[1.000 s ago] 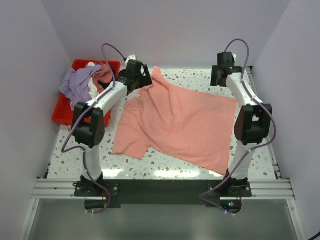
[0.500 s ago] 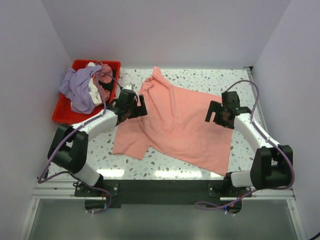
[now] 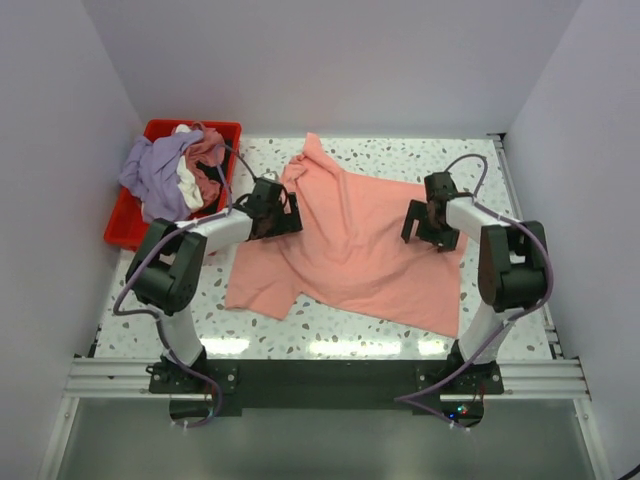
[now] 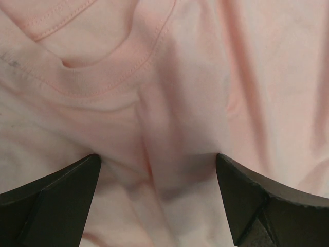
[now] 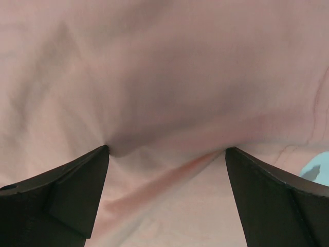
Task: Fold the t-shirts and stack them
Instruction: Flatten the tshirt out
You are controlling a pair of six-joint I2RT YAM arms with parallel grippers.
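Note:
The salmon-pink t-shirt point(image 3: 350, 240) lies spread and rumpled on the speckled table. My left gripper point(image 3: 283, 213) is down on its left side by the collar. In the left wrist view the ribbed collar point(image 4: 103, 69) lies just ahead, and the gripper point(image 4: 157, 172) is open with both fingers point(image 4: 56, 200) resting on the cloth. My right gripper point(image 3: 422, 225) is down on the shirt's right part. In the right wrist view it point(image 5: 167, 154) is open, and a cloth ridge runs between the fingers point(image 5: 280, 200). The lavender tee point(image 3: 150, 175), white tee point(image 3: 185, 185) and dusty rose tee point(image 3: 205, 150) are heaped in the bin.
The red plastic bin point(image 3: 122, 228) stands at the table's far left, beside my left forearm. White walls close in on three sides. A sliver of bare table point(image 5: 320, 172) shows at the right of the right wrist view.
Both arms have swung in from the far edge and come down onto the salmon-pink shirt, the left by the collar, the right on the right part. The shirt has barely shifted.

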